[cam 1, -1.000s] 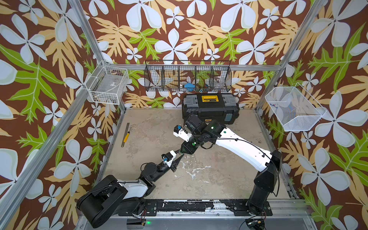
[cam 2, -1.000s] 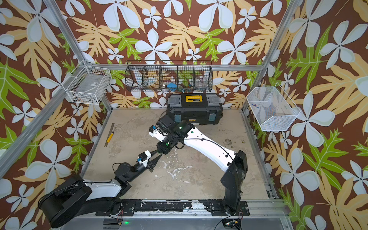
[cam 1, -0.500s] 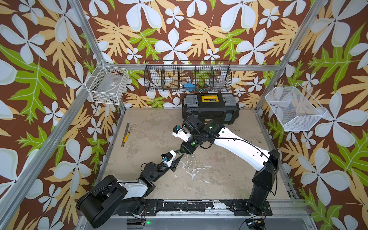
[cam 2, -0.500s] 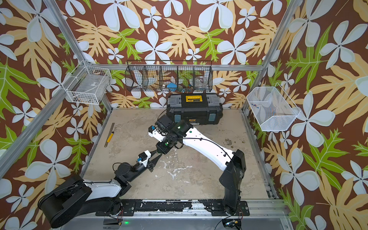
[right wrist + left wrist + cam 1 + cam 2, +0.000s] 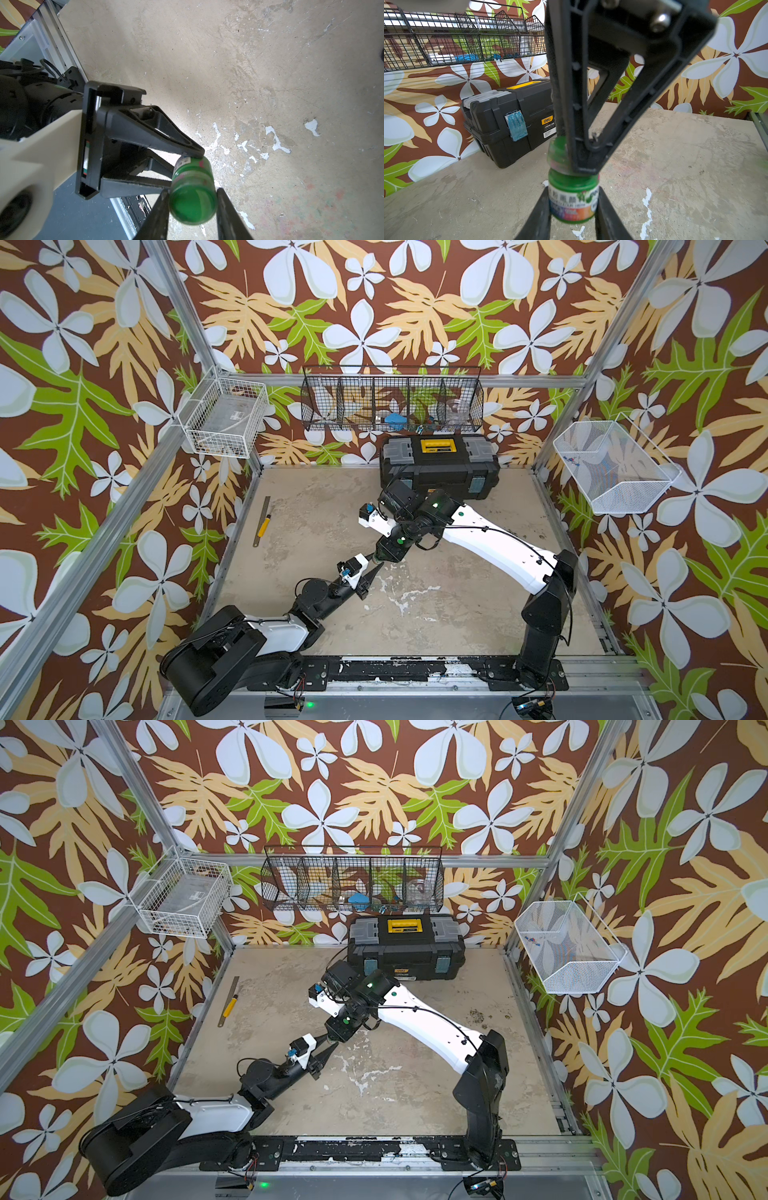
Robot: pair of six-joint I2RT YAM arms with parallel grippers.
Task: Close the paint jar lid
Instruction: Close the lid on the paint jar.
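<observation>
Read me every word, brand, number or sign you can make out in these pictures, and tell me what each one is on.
"deli": on the orange tag on the black toolbox, left wrist view.
The white sticker under it: print too small to read.
Label on the paint jar: dark Chinese characters, too blurred to read surely.
Dark plate on the yellow handle in both top views: too small to read.
</observation>
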